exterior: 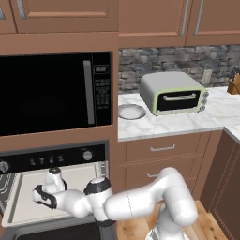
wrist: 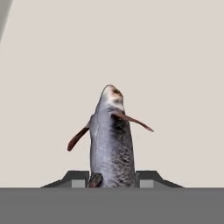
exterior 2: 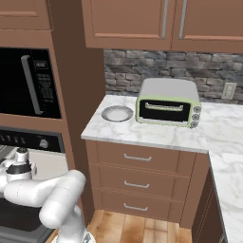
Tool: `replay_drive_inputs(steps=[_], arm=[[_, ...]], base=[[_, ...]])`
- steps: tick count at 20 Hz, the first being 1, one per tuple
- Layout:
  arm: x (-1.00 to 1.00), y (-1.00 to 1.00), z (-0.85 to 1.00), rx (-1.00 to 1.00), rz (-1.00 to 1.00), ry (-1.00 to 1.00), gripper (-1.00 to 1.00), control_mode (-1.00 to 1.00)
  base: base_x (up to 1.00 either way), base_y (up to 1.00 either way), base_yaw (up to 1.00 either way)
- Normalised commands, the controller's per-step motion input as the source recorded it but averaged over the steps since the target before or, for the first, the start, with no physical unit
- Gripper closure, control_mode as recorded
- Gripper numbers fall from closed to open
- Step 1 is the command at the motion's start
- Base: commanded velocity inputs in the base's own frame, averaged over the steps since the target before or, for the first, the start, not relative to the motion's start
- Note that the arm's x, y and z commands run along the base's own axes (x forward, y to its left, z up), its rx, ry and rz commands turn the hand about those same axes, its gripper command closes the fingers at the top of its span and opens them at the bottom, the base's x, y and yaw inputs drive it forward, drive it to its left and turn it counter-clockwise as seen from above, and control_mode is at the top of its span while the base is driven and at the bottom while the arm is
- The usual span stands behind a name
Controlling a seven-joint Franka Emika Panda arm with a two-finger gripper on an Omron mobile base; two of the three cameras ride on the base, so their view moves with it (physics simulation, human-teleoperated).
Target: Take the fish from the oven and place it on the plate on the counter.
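The slender grey-black fish point(wrist: 111, 144) is gripped between the closed-in dark fingertips of the pincer point(wrist: 112, 179) over the pale tray point(exterior: 26, 199) of the wide black built-in oven point(exterior: 51, 159), well apart from the round grey-white plate point(exterior: 131, 111) on the marble bench point(exterior: 164, 123).

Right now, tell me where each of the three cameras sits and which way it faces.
Left base view: behind the arm on its left, facing the oven, the microwave and the counter; the white arm rises from the lower right.
Right base view: behind on its right, facing the counter, plate and toaster oven; the arm rises from the lower left.
Hand view: on the hand, looking along the end effector at the fish over the pale tray.
Both base views share the plate, toaster oven and counter.
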Motion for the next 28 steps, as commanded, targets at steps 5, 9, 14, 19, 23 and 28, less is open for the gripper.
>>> replay_drive_inputs(steps=[5,9,14,19,23,28], arm=[[-0.42,-0.17,0.01,-0.3,0.11,0.01,1.0,-1.0],[-0.86,-0.28,0.55,-0.11,0.18,-0.05,1.0,-1.0],[-0.97,-0.46,0.24,-0.02,0.17,-0.13,1.0,-1.0],[-0.69,-0.3,0.51,0.0,0.16,-0.23,1.0,-1.0],[-0.53,-0.24,0.36,0.0,0.16,-0.26,1.0,-1.0],[-0.39,-0.17,0.92,0.0,0.17,-0.16,1.0,-1.0]], base=[[0.0,0.0,0.0],[0.0,0.0,0.0],[0.0,0.0,0.0],[0.0,0.0,0.0],[0.0,0.0,0.0],[0.0,0.0,0.0]])
